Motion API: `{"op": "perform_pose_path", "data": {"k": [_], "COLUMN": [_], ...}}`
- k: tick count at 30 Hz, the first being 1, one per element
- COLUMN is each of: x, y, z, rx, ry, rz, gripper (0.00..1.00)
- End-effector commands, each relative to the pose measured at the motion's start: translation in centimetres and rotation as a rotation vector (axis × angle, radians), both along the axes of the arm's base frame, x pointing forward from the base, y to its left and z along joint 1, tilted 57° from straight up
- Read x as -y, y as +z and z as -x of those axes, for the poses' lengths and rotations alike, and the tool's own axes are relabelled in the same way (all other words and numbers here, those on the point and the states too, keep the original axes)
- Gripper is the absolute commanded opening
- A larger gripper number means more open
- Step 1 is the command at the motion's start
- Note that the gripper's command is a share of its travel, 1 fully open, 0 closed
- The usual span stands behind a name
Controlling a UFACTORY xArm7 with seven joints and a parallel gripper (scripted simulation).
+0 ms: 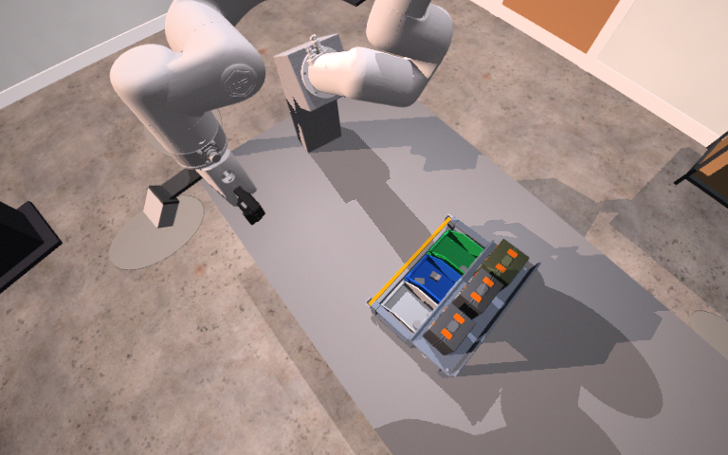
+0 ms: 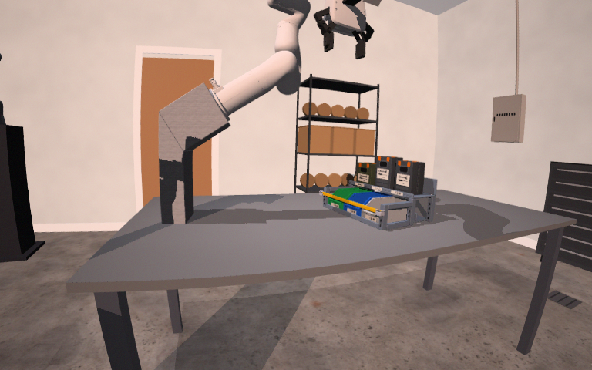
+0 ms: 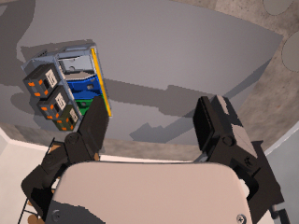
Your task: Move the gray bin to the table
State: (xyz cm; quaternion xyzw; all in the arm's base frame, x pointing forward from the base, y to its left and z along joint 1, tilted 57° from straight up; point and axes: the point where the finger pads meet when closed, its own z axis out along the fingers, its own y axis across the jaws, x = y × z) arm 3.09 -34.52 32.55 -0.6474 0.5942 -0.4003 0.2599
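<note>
The gray open bin (image 1: 406, 306) (image 2: 396, 200) (image 3: 78, 63) sits at one end of the lower tier of the shelf (image 1: 394, 328) (image 2: 385, 223). A small part shows in it in the top view. The blue bin (image 1: 439, 285) (image 2: 365, 199) (image 3: 85, 88) stands beside it in the middle, with parts inside. The green bin (image 1: 459, 248) (image 2: 344, 193) (image 3: 83, 106) is at the other end. A yellow bar (image 1: 410, 261) (image 2: 349, 200) (image 3: 102, 81) runs along the shelf's front. My gripper (image 2: 344, 50) (image 3: 150, 107) is open and empty, high above the table and away from the shelf.
Three dark cases with orange latches, one (image 1: 450, 328) (image 2: 410, 176) (image 3: 41, 80) behind the gray bin, stand on the shelf's upper tier. The shelf stands on the gray table (image 1: 300, 257) (image 2: 261, 248) (image 3: 154, 51). The arm's base pedestal (image 1: 320, 126) (image 2: 174, 187) stands at the table's far end.
</note>
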Motion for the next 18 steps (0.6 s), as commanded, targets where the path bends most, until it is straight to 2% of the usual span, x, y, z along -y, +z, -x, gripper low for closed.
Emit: {"op": "perform_pose_path", "data": {"k": [1,6,11,18], "x": [-0.1,-0.1,-4.3,-4.3], "y": [0.2,0.2,2.0,2.0], "z": [0.1,0.1,-1.8,-1.8], "rx": [0.002,0.002,0.003,0.003], "ry": [-0.007,-0.007,-0.007,-0.007], "rz": [0.003,0.003,0.003,0.003], "gripper": [1.00,1.00,1.00,1.00]}}
